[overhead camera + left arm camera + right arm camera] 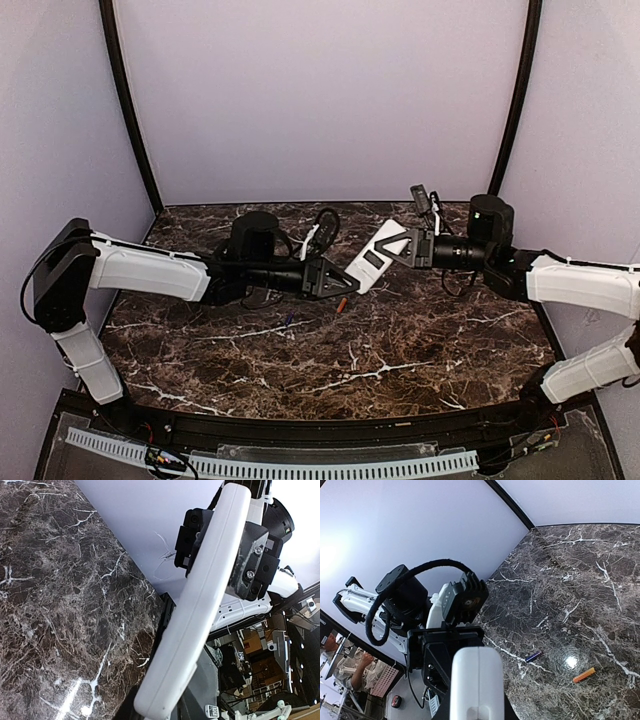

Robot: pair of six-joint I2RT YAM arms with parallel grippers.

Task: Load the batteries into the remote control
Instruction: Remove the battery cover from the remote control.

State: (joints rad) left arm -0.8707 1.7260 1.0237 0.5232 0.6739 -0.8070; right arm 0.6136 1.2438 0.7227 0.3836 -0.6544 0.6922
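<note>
The white remote control (373, 260) is held above the table by my right gripper, with a dark rectangular patch on its upper face. My left gripper (347, 285) is open at its lower left end and my right gripper (398, 247) is shut on its upper right end. In the left wrist view the remote (200, 605) shows edge-on, running up to the right gripper's black fingers (252, 555). In the right wrist view its end (477, 680) fills the bottom. The orange battery (341, 302) (583, 675) and the dark blue battery (288, 321) (532, 656) lie loose on the marble below.
The dark marble table (400, 350) has lavender walls on three sides and a black rim (330, 430) at the front. Black cables (322, 222) hang from the left arm at the back.
</note>
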